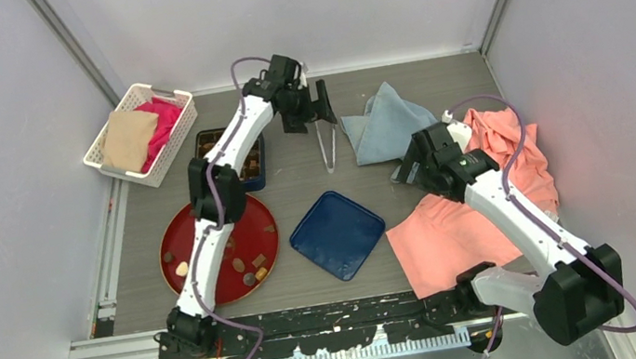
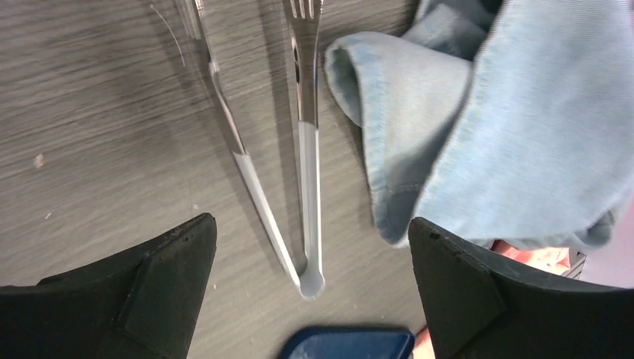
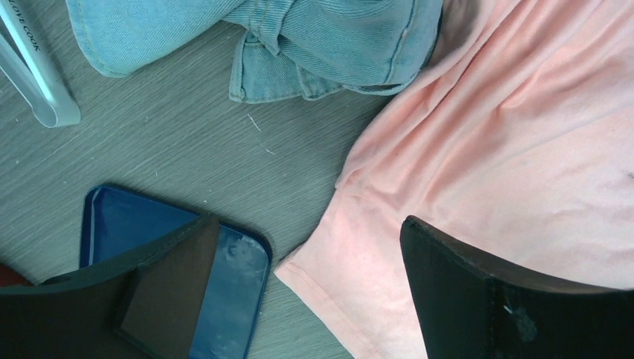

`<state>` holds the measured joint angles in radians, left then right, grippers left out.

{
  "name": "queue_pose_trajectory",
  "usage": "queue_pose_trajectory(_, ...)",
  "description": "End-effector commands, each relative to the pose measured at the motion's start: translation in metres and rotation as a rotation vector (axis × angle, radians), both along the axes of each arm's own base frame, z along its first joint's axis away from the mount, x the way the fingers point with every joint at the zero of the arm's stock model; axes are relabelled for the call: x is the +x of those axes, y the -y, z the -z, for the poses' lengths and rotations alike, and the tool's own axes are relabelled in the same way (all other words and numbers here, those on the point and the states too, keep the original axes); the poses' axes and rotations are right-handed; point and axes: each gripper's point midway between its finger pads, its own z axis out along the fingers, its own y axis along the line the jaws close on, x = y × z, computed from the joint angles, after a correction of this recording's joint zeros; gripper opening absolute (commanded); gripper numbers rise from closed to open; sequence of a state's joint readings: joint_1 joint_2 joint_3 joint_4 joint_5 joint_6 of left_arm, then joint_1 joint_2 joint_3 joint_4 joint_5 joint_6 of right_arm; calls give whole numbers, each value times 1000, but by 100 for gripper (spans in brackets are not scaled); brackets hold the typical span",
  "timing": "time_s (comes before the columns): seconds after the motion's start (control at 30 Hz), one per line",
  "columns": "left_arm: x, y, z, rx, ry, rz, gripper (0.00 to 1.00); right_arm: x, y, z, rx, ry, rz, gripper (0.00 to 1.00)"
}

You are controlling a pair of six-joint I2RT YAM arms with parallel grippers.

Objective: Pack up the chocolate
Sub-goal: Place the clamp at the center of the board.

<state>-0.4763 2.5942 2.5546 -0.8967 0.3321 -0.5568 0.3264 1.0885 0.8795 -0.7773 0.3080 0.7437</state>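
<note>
Several small chocolate pieces [image 1: 239, 264] lie on the round red plate [image 1: 255, 226] at the left. More chocolate [image 1: 248, 166] sits in a dark blue box [image 1: 259, 176], partly hidden by my left arm. My left gripper [image 1: 311, 119] is open and empty, hovering over the metal tongs [image 1: 326, 141] at the back. In the left wrist view the tongs [image 2: 308, 164] lie flat on the table between my open left gripper's [image 2: 310, 288] fingers. My right gripper [image 1: 409, 169] is open and empty in its wrist view [image 3: 306, 292], above the edge of the pink cloth [image 3: 523, 149].
A dark blue square lid [image 1: 338, 233] lies mid-table. It also shows in the right wrist view [image 3: 127, 224]. A light blue denim cloth [image 1: 386, 123] lies beside the tongs. The pink cloth [image 1: 477, 204] covers the right side. A white basket [image 1: 185, 128] with cloths stands back left.
</note>
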Motion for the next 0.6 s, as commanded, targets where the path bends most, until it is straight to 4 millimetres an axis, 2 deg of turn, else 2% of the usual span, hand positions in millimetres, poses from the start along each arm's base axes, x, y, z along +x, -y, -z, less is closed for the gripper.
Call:
queue_pose_trajectory(0.0, -5, -15, -159, -67, 328, 32, 100, 20, -8, -17, 26, 59, -4, 96)
queue_pose_trajectory(0.07, -22, -28, -184, -33, 382, 45, 100, 23, -16, -15, 57, 60, -23, 96)
queue_pose_trajectory(0.13, -41, -42, -199, 11, 422, 55, 100, 25, -23, -12, 84, 61, -36, 96)
queue_pose_trajectory(0.23, -72, -68, -210, 67, 443, 43, 100, 30, -35, -2, 109, 63, -77, 95)
queue_pose_trajectory(0.33, -109, -93, -207, 110, 407, 36, 100, 35, -70, 6, 174, 63, -245, 96)
queue_pose_trajectory(0.43, -138, -126, -187, 192, 374, -27, 100, 31, -102, 21, 150, -10, -379, 96)
queue_pose_trajectory(0.5, -152, -148, -173, 249, 359, -89, 100, 28, -116, 43, 116, -93, -443, 95)
queue_pose_trajectory(0.57, -169, -159, -160, 266, 330, -100, 100, 28, -122, 59, 87, -143, -483, 93)
